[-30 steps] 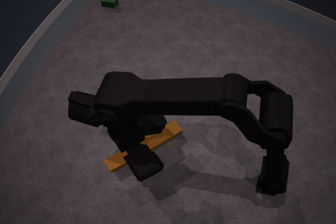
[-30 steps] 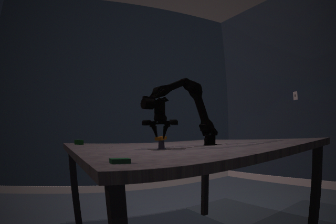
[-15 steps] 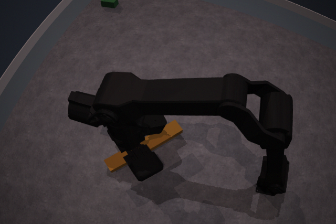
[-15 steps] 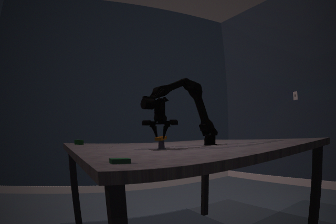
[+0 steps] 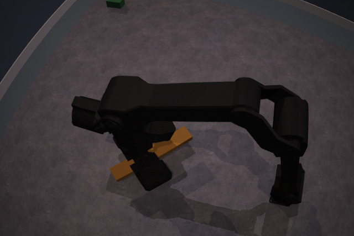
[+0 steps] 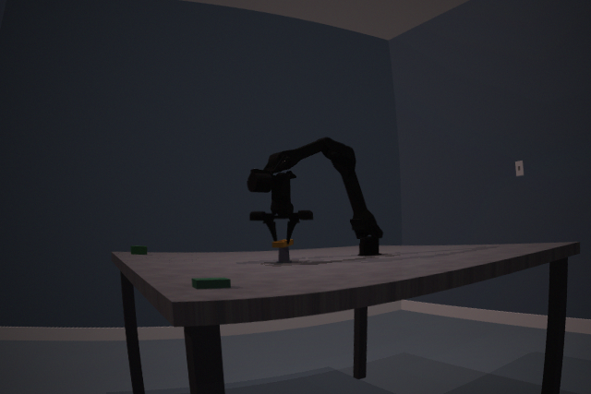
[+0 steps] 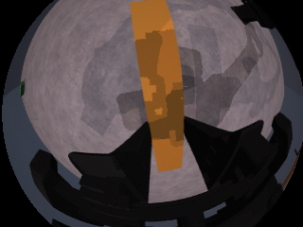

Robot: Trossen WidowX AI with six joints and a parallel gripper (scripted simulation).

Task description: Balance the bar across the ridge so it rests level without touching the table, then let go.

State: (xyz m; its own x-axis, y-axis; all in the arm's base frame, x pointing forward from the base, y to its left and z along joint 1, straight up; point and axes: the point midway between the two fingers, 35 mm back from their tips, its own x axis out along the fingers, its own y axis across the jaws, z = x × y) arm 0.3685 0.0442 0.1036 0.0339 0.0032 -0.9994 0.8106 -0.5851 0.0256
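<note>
Over ridge: bar (image 6: pixel 283 243) sitting just above ridge (image 6: pixel 283 256), contact w/ it unclear.
Gripper (image 6: pixel 283 237): pointing down, clamping on bar near mid-length, fingers on both long sides.
Bar ends: sticking out either side, over worktop (image 6: pixel 429 266).

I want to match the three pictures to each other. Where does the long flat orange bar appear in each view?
Top: the long flat orange bar lies diagonally below the centre, partly under the arm.
Exterior: a small orange sliver above the table, on the grey ridge.
Wrist: a near-vertical strip up the middle.
Shared landmark: the black gripper, shut on the bar in every view.
</note>
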